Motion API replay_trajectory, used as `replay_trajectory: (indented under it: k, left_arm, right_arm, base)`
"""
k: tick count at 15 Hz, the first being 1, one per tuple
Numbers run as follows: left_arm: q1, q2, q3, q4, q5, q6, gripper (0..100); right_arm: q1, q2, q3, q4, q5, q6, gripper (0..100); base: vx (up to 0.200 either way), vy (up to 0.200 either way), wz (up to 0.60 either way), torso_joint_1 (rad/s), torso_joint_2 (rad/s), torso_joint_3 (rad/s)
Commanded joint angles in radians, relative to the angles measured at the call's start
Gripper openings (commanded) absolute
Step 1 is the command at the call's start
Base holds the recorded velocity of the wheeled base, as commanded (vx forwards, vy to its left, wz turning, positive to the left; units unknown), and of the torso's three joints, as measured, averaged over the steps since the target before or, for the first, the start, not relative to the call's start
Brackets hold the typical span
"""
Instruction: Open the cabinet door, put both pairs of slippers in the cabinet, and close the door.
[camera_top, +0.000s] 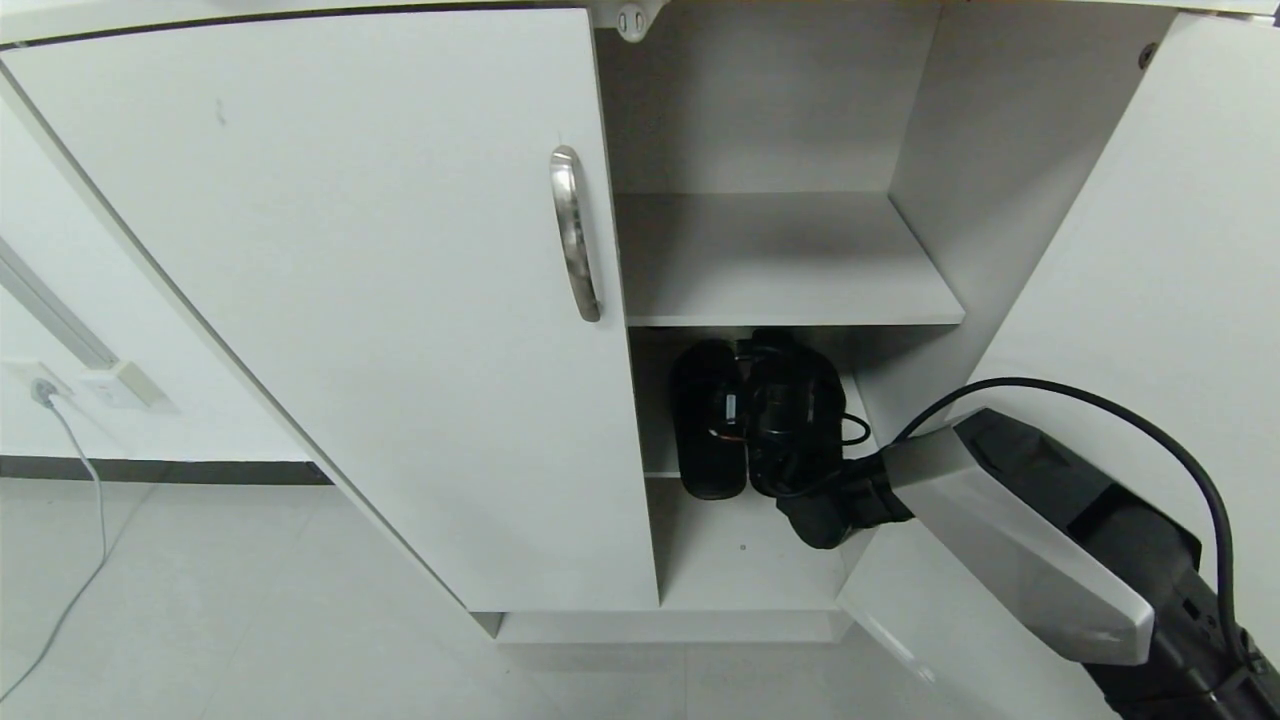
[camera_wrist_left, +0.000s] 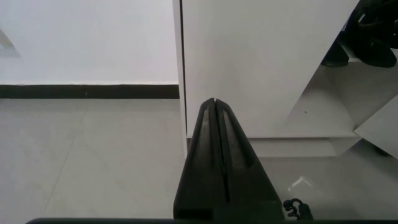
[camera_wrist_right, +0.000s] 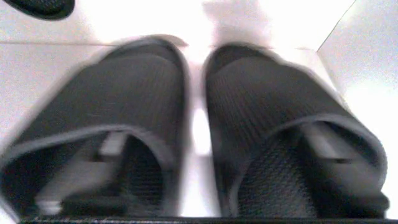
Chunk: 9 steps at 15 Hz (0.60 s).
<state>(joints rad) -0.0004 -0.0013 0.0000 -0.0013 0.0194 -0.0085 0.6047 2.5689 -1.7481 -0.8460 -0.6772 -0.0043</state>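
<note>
The right gripper (camera_wrist_right: 202, 165) is low inside the cabinet's bottom compartment (camera_top: 735, 560). Its fingers (camera_wrist_right: 84, 177) are spread, one tucked under the strap of each shoe of a dark pair of slippers (camera_wrist_right: 273, 106), and they seem not to squeeze anything. The pair lies side by side on the compartment floor, toes inward, with another dark slipper (camera_wrist_right: 37, 5) just behind. I judge these slippers light, soft and bendy, so the best hold is by the straps, or by the two inner walls pinched together. The left gripper (camera_wrist_left: 214, 109), clenched and empty, hangs before the closed door (camera_top: 330, 300).
</note>
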Motion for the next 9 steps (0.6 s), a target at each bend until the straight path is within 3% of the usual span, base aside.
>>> replay_trajectory:
  k: [1,9]
  left_arm:
    - [-0.001,0.001,0.0,0.0,0.001,-0.001,0]
    - [0.0,0.001,0.0,0.0,-0.001,0.002,0]
  right_arm:
    - [0.007,-0.036,0.068,-0.031,-0.001,0.001,100]
    - [0.093,-0.268,0.518,-0.262,-0.004,0.001,100]
  base:
    - [0.0,0.0,0.0,0.0,0.0,0.0]
    - [0.0,0.0,0.0,0.0,0.0,0.0]
